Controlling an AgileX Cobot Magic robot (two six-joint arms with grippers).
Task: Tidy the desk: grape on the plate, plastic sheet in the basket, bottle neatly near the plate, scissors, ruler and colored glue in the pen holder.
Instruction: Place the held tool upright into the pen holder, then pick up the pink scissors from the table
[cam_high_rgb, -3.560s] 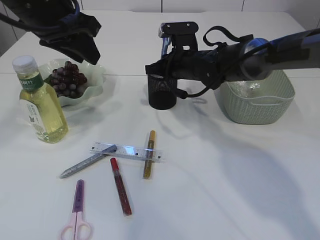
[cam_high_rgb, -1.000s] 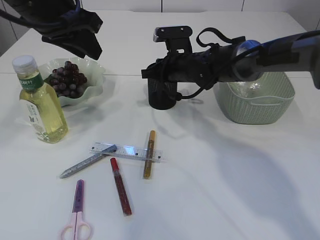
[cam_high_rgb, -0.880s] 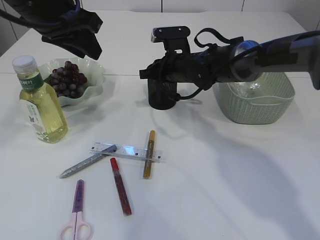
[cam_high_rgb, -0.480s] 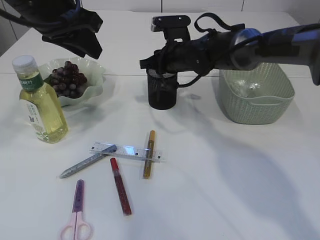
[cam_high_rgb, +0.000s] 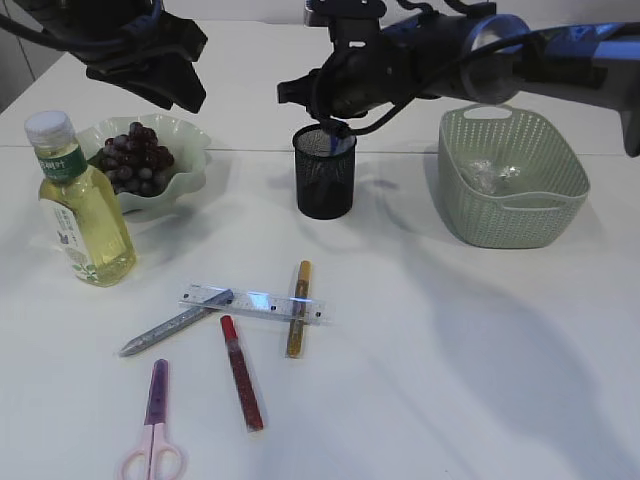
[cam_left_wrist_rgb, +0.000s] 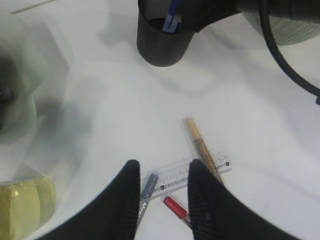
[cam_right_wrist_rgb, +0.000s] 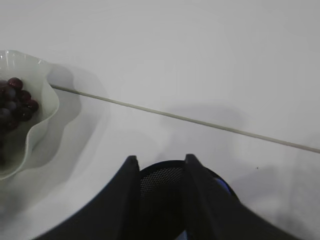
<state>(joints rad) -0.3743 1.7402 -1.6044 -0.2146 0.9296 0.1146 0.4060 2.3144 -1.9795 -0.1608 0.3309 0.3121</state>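
Note:
My right gripper (cam_right_wrist_rgb: 159, 159) hangs open and empty just above the black mesh pen holder (cam_high_rgb: 324, 180), where a blue glue stick (cam_high_rgb: 340, 140) leans inside. Over the white plate (cam_high_rgb: 190, 140) of dark grapes (cam_high_rgb: 135, 160) my left gripper (cam_left_wrist_rgb: 162, 167) is open with nothing in it. On the table lie the clear ruler (cam_high_rgb: 255, 302), with a gold glue stick (cam_high_rgb: 298, 310) and a silver one (cam_high_rgb: 170, 325) across it. A red glue stick (cam_high_rgb: 241, 372) and the pink-handled scissors (cam_high_rgb: 152, 420) are nearer the front. The bottle (cam_high_rgb: 85, 215) stands upright beside the plate. The plastic sheet (cam_high_rgb: 490, 175) lies in the green basket (cam_high_rgb: 510, 215).
The basket stands at the right rear and the pen holder in the middle rear, with the right arm stretched above both. A seam line runs across the table behind the holder.
My right gripper has opened and risen from the pen holder, leaving the blue glue stick inside. The left arm has stayed still.

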